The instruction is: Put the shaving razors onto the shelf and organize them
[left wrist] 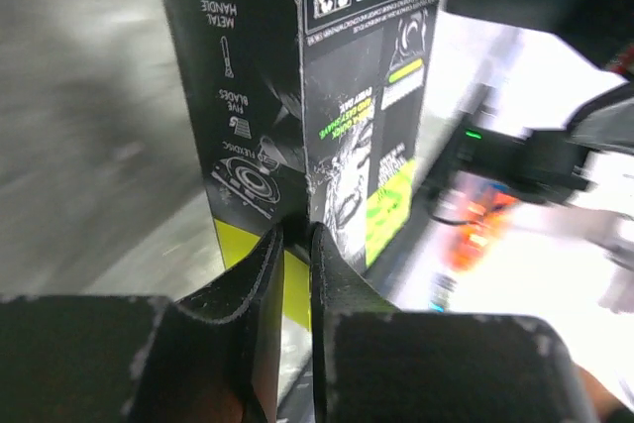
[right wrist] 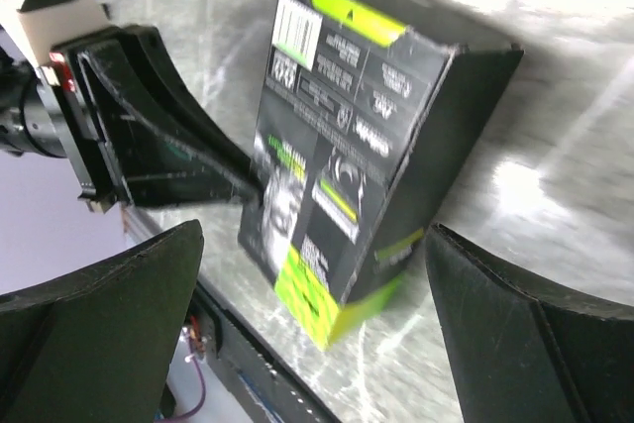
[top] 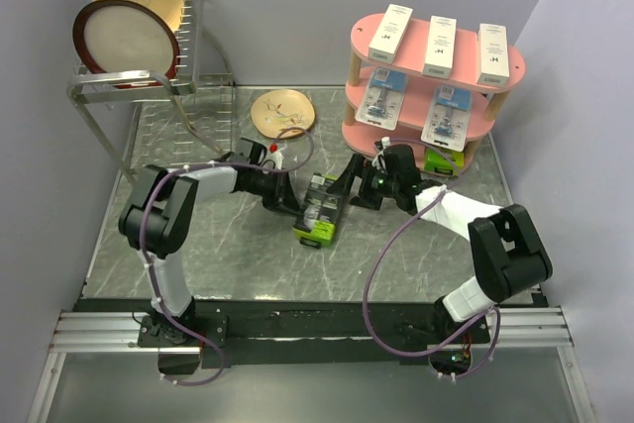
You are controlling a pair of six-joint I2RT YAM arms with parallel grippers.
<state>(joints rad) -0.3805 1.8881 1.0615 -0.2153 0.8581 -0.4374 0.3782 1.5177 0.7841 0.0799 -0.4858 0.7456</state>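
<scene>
A black-and-lime-green razor box point(top: 319, 213) stands tilted on the grey table between both arms. My left gripper point(top: 297, 203) is shut on its near edge, and the left wrist view shows the fingers point(left wrist: 267, 274) closed against the box point(left wrist: 337, 96) near its lime end. My right gripper point(top: 349, 185) is open wide, and in its wrist view point(right wrist: 312, 235) its fingers straddle the box point(right wrist: 347, 136) without touching it. The pink shelf point(top: 359, 39) holds three white boxes point(top: 440, 45) on top, two blister cards point(top: 381, 101) on the middle tier and a second black-and-lime box point(top: 443, 160) at the bottom.
A metal wire dish rack point(top: 129, 86) with two large plates stands at the back left. A small wooden plate point(top: 282, 111) lies at the back middle. Grey walls close in on the left, back and right.
</scene>
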